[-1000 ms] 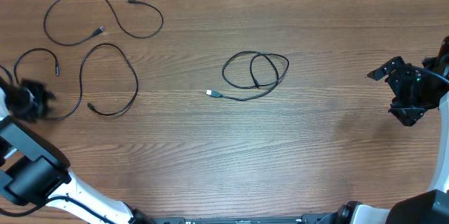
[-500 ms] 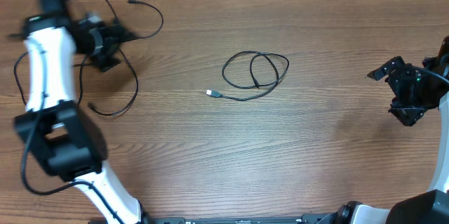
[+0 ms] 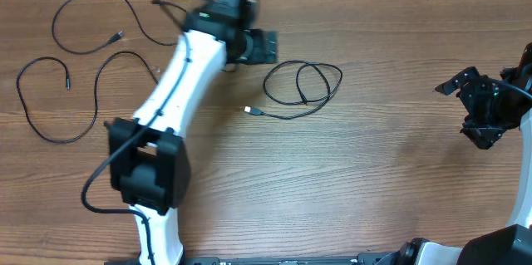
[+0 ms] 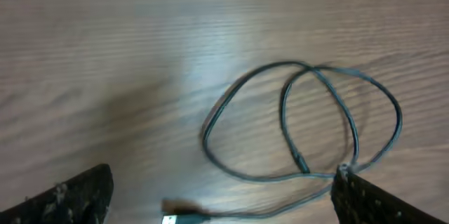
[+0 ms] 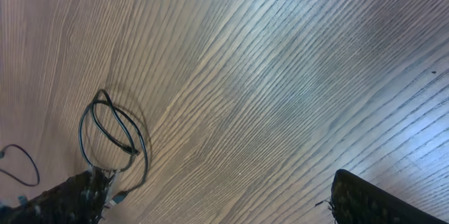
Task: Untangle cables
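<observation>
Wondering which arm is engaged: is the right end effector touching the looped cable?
Apart. Overhead shows the right end effector at far right, bare wood separating it from the looped cable.

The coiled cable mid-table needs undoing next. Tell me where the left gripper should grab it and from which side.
Grip the straight tail just behind the silver-tipped plug. Come straight down from above with the open left gripper turned so its jaws straddle the cord. That stretch lies alone, clear of the loops, where strands cross and would likely be pinched together.
</observation>
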